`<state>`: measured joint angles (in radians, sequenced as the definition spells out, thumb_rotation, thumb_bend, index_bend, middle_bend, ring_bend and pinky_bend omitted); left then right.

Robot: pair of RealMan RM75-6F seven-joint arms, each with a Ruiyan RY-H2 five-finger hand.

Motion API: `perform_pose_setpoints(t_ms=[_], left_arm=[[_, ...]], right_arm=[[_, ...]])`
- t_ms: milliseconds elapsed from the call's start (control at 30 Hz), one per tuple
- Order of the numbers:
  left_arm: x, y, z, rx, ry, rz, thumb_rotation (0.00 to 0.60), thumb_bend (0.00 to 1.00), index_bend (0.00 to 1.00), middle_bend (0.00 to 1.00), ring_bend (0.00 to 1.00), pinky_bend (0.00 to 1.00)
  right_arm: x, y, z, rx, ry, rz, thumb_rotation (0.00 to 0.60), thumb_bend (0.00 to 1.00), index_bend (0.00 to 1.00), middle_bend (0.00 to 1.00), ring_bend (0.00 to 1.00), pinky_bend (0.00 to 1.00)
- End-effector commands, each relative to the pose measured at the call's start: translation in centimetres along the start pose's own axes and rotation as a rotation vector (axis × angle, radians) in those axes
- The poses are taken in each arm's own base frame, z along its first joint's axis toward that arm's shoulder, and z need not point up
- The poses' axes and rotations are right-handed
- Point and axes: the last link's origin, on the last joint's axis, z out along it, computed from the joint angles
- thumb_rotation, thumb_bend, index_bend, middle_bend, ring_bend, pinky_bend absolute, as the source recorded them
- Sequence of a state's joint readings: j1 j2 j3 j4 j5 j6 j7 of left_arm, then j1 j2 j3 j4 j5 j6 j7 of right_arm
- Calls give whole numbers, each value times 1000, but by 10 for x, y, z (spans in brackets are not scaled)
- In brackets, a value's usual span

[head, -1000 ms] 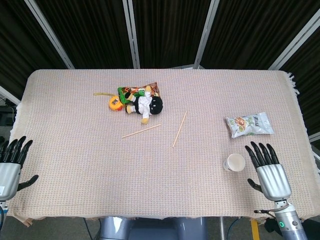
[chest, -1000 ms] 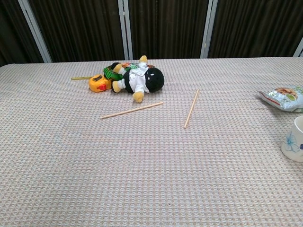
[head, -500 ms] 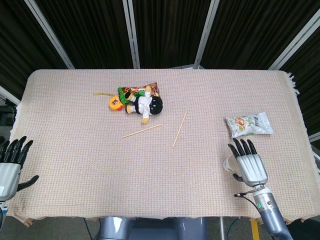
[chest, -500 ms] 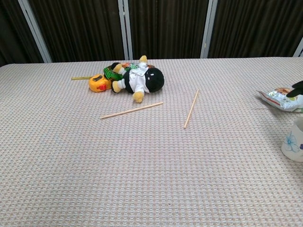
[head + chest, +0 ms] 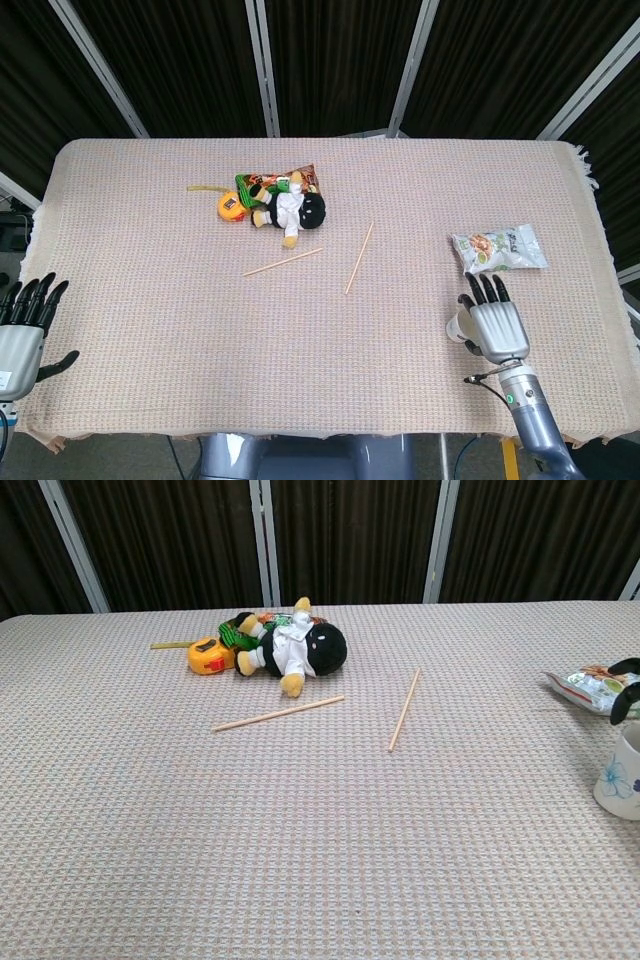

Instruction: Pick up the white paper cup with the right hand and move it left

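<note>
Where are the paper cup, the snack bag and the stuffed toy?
white paper cup (image 5: 617, 778), chest view, its flowered side.
snack bag (image 5: 498, 248), head view, middle of the packet.
stuffed toy (image 5: 291, 211), head view, its white chest.

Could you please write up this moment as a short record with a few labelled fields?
target: white paper cup with blue flower print, upright near the table's right front
right hand: right hand over the cup, fingers extended; grip cannot be confirmed
left hand: left hand open at the left front edge
nearby: green-and-white snack bag beyond the cup
surface: beige woven tablecloth
</note>
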<state>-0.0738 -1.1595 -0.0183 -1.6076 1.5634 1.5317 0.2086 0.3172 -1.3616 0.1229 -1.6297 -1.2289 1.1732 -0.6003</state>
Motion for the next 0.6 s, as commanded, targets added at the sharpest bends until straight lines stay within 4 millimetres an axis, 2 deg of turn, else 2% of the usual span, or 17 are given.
perform_pose_setpoints(t_ms=[33,167,300,600], left_arm=[[0,0,0,0,-2,1,600,29,0,0,0,0],[0,-1,1,3,-2,-1,600,27,0,0,0,0],[0,0,1,3,-2,-3,600,29,0,0,0,0],[1,-1,0,5,4,-4,600,29,0,0,0,0]], right_arm=[[-2,1,2,-5,-5,-2,600,128,365,7,0,0],[-4,2,3,-9,-11,-3,600,143,431,46,0,0],[0,-2,3,9,17,7,600,145,444,57,0,0],[20,-36,0,133,82,192,600,143,444,57,0,0]])
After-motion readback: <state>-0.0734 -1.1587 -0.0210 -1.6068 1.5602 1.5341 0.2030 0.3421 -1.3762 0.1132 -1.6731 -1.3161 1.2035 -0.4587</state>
